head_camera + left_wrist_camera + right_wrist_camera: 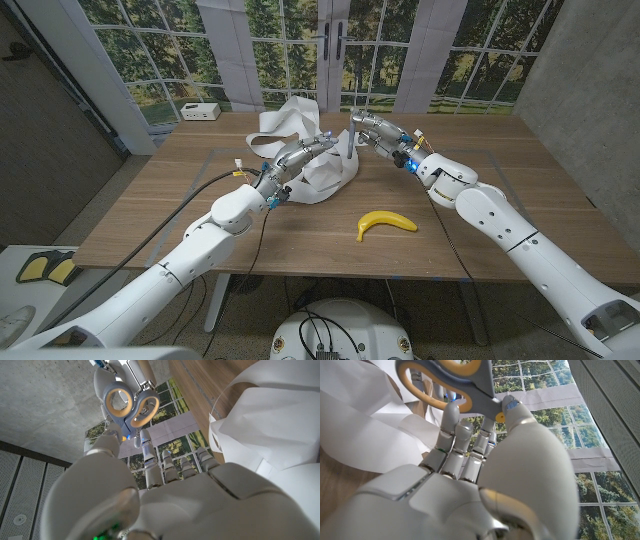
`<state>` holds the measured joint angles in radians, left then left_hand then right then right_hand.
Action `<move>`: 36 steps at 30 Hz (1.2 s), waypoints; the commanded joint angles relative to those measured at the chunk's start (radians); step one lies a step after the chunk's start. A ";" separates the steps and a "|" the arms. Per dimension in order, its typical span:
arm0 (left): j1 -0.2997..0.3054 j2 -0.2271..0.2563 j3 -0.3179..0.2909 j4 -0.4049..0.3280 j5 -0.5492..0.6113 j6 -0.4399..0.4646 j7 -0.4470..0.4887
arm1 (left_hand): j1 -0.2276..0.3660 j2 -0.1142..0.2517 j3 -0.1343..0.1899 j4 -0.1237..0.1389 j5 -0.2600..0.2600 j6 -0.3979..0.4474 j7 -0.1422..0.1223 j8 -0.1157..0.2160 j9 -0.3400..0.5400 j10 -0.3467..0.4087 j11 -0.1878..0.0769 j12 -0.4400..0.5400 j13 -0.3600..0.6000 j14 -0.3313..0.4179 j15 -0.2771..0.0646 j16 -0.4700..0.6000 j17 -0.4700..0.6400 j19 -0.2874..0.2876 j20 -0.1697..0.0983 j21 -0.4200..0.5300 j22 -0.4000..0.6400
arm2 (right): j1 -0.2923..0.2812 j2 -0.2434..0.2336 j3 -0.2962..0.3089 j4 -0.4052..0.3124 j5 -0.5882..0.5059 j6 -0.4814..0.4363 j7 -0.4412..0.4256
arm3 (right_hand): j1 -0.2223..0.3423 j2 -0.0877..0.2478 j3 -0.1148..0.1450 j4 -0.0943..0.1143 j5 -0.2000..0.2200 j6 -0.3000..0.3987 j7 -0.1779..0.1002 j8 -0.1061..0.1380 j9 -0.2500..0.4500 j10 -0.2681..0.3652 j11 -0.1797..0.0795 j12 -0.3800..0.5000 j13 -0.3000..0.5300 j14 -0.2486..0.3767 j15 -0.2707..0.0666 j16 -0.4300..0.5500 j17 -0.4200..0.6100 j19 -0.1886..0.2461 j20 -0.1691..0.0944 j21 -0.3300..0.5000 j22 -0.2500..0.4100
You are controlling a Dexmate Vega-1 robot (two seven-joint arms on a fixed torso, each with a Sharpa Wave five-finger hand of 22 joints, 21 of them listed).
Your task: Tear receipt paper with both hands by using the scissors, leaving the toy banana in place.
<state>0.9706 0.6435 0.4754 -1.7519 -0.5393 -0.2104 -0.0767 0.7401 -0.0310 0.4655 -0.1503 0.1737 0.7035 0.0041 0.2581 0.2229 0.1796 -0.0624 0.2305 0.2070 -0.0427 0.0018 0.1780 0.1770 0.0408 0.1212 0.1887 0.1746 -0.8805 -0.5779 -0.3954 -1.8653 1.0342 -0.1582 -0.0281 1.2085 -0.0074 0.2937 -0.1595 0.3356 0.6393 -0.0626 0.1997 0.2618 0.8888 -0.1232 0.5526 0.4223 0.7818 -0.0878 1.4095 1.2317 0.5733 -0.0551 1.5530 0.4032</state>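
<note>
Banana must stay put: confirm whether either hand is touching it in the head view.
No, the toy banana lies alone on the table, apart from both hands.

Both arms reached in from the worktop's near corners and converged toward its middle, closer to the far edge. Left hand (pixel 300 157) was raised off the worktop, fingers (pixel 172 467) extended forward and held close together, thumb set apart; whether it gripped anything could not be told. Right hand (pixel 375 131) was raised opposite it, just beside it, fingers (pixel 451 427) reaching up and thumb pressed against the scissors (pixel 447 385), gripping them.
</note>
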 commanded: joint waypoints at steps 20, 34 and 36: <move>-0.027 0.002 0.030 0.005 0.023 0.028 -0.016 | -0.001 0.019 -0.013 0.004 0.004 0.000 0.011 -0.015 -0.007 -0.023 0.000 -0.005 0.004 -0.031 0.002 0.003 0.001 -0.015 -0.009 0.003 0.003 | 0.008 0.002 -0.011 -0.010 -0.004 -0.016 -0.007 | 0.070 0.090 0.006 0.005 -0.015 0.061 -0.029 0.024 0.003 0.015 -0.041 0.027 -0.015 -0.008 -0.129 0.022 0.003 -0.016 -0.156 0.010 -0.002; -0.015 0.001 0.026 -0.003 0.022 0.027 -0.002 | -0.005 0.020 -0.019 0.005 0.003 0.009 0.014 -0.017 -0.009 -0.021 0.002 -0.003 0.004 -0.031 0.002 0.004 0.001 -0.017 -0.016 0.003 0.003 | -0.002 -0.001 -0.011 -0.026 -0.004 -0.016 -0.014 | 0.073 0.092 0.008 0.002 -0.029 0.097 -0.026 0.038 0.001 0.021 -0.035 0.011 -0.028 0.000 -0.130 0.034 0.004 -0.008 -0.155 0.015 0.003; -0.013 0.000 0.025 -0.004 0.019 0.025 -0.002 | -0.005 0.020 -0.020 0.006 0.003 0.011 0.015 -0.017 -0.009 -0.021 0.002 -0.003 0.004 -0.030 0.002 0.005 0.001 -0.016 -0.017 0.003 0.003 | -0.002 -0.001 -0.012 -0.027 -0.001 -0.016 -0.011 | 0.074 0.091 0.009 0.001 -0.030 0.101 -0.026 0.039 0.001 0.023 -0.033 0.010 -0.029 0.001 -0.130 0.036 0.004 -0.006 -0.155 0.015 0.003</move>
<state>0.9472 0.6440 0.5024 -1.7464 -0.5196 -0.1852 -0.0883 0.7333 -0.0164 0.4489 -0.1420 0.1737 0.7057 0.0167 0.2428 0.2137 0.1578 -0.0661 0.2238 0.2068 -0.0661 0.0037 0.1780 0.1770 0.0282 0.1087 0.1886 0.1745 -0.8765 -0.5767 -0.4055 -1.8813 1.0323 -0.1736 -0.0383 1.2131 0.0085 0.2957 -0.1575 0.3072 0.7292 -0.0878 0.2307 0.2599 0.8765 -0.1355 0.5527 0.3914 0.7766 -0.0823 1.4388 1.2340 0.5644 -0.0536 1.5645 0.4023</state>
